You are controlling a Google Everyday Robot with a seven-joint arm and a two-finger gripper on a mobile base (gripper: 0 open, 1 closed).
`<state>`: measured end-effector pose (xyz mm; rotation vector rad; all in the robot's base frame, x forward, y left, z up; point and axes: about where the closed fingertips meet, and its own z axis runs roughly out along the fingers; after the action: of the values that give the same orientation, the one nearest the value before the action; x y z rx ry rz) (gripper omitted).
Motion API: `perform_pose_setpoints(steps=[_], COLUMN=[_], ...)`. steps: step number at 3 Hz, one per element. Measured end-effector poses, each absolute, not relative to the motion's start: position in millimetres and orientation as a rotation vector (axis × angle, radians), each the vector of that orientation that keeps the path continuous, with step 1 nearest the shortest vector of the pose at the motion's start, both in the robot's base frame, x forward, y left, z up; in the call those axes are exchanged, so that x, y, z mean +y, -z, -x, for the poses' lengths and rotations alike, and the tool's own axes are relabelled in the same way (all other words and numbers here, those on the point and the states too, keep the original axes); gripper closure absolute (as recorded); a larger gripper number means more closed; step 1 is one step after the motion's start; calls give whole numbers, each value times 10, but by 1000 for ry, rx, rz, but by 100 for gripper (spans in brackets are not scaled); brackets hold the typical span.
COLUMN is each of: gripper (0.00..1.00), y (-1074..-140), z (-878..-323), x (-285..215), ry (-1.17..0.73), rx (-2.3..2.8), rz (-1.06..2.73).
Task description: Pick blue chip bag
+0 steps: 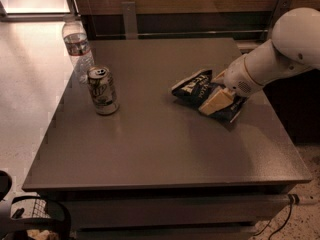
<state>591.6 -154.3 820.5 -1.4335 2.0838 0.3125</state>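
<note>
The blue chip bag lies on the grey table, right of centre, dark navy with white lettering, its right half covered by the arm. My gripper comes in from the right on a white arm and is down on the bag's right part, touching it. The bag rests on the table top.
A drink can stands upright at the table's left. A clear plastic water bottle stands behind it near the back left corner. A dark wall with metal brackets runs along the table's far edge. Light floor lies to the left.
</note>
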Motion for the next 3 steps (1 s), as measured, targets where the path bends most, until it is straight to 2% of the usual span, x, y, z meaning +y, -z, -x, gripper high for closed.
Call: perform_pose_setpoints(steps=[1, 3], gripper=[99, 100], y=[-8219, -8230], z=[-5916, -5915], x=[-1543, -1543], ry=[-312, -313], rx=[2084, 2084], rz=[1433, 1434])
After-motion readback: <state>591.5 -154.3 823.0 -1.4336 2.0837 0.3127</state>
